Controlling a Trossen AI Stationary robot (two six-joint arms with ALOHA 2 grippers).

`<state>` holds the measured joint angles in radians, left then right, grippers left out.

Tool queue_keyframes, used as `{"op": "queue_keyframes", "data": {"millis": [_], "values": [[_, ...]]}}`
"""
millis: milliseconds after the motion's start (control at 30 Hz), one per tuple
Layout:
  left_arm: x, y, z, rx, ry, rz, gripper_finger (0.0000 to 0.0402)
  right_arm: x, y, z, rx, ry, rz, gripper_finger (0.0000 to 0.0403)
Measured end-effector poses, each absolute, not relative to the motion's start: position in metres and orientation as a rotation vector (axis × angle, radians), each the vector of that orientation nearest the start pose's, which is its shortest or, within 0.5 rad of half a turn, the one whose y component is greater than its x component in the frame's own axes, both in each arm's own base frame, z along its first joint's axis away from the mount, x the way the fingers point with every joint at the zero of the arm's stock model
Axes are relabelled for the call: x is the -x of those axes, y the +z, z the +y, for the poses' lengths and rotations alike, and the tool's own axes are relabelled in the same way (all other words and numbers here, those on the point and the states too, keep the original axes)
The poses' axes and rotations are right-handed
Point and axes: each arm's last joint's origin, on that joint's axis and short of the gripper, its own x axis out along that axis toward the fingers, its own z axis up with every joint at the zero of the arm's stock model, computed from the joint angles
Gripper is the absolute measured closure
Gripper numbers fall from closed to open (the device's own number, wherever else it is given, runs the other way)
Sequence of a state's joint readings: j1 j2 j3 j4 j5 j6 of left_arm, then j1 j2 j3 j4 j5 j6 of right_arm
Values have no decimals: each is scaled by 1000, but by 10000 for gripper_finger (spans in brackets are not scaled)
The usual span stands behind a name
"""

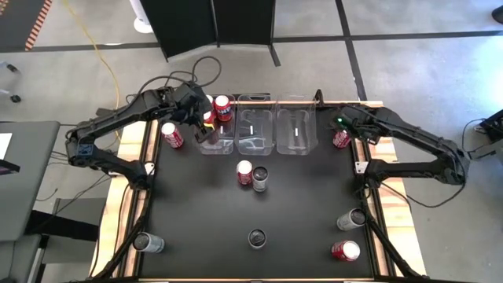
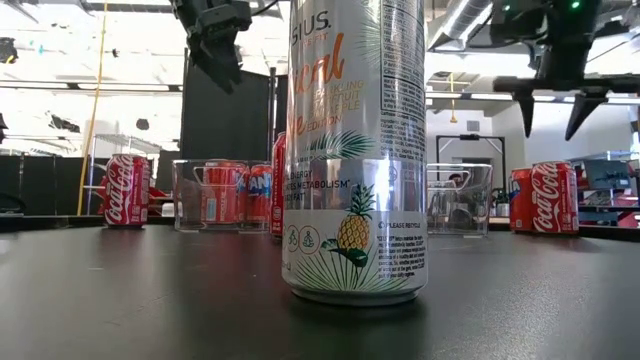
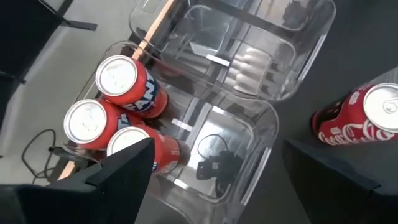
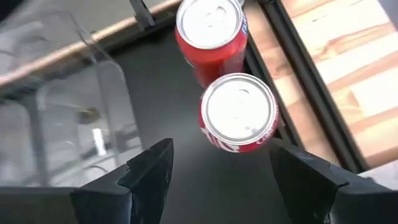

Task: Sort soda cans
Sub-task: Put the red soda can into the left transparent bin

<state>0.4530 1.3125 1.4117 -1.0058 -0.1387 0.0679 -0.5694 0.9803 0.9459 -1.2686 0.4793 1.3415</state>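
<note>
- Left gripper (image 1: 206, 126): upper left of the high view, over the leftmost clear bin (image 1: 216, 130), fingers (image 3: 121, 171) spread and holding nothing.
- Three red cans (image 3: 124, 81) upright inside that bin, packed together at its back end.
- One more red can (image 1: 172, 134) upright on the black table (image 1: 299, 236), just left of that bin.
- Middle bin (image 1: 255, 126) and right bin (image 1: 295, 126) in the same row, no cans visible inside.
- Right gripper (image 1: 346, 130): upper right of the high view, fingers (image 4: 146, 171) apart, hanging above two red cans (image 4: 239, 112) near the table's wooden edge, not touching either.
- Centre of the table: red can (image 1: 244, 172) touching a dark-topped silver can (image 1: 259, 178).
- Lower part of the high view: silver cans at lower left (image 1: 147, 243), lower centre (image 1: 257, 237) and right (image 1: 350, 219); red can (image 1: 345, 251) upright, lower right.
</note>
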Motion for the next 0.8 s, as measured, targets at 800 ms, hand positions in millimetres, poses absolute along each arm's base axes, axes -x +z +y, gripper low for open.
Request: {"op": "queue_keyframes", "data": {"millis": [800], "values": [[-221,366,113,9,511,967,56,-99,278,-151,-1116,-1824,381,122]]}}
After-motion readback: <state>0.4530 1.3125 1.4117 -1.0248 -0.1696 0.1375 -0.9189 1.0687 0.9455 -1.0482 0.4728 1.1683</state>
